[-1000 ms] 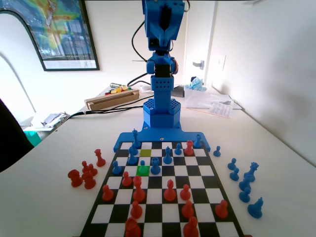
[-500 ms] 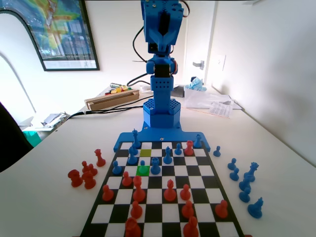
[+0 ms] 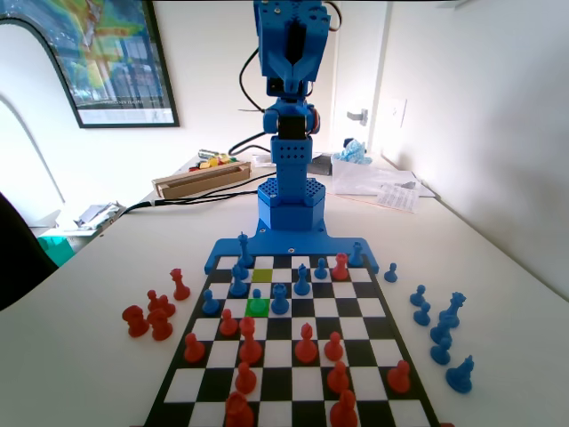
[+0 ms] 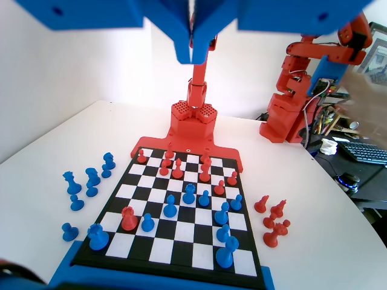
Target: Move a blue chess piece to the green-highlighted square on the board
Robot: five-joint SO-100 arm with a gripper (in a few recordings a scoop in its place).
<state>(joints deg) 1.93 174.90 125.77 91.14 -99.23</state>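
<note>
Since a second ago the arm has tipped a little at its top in the fixed view, the upper housing shifting slightly; over the last half second it barely changes. Nothing on the board [image 3: 293, 374] has moved.

The gripper [image 4: 193, 51] hangs at the top edge of the wrist view, raised high above the table. Its jaws are pressed together with no gap showing between them, and nothing is held.

The pawn [image 3: 257, 295] stands on the green square [image 3: 258, 307] in the fixed view, near the arm's end of the board and left of centre. A dull yellow square [image 3: 261, 276] lies just beyond it, nearer the arm's base. Taller blue pieces stand close on either side. In the wrist view I cannot pick the green tint out, so the pawn there is uncertain among the blue pieces.

By my reading the move is already made: the pawn sits on its target and the gripper is clear. The pawn lies well below the gripper and forward of the arm's base. It stands upright, its long axis vertical, so any further grasp would have to come straight down between the close neighbours.
</note>
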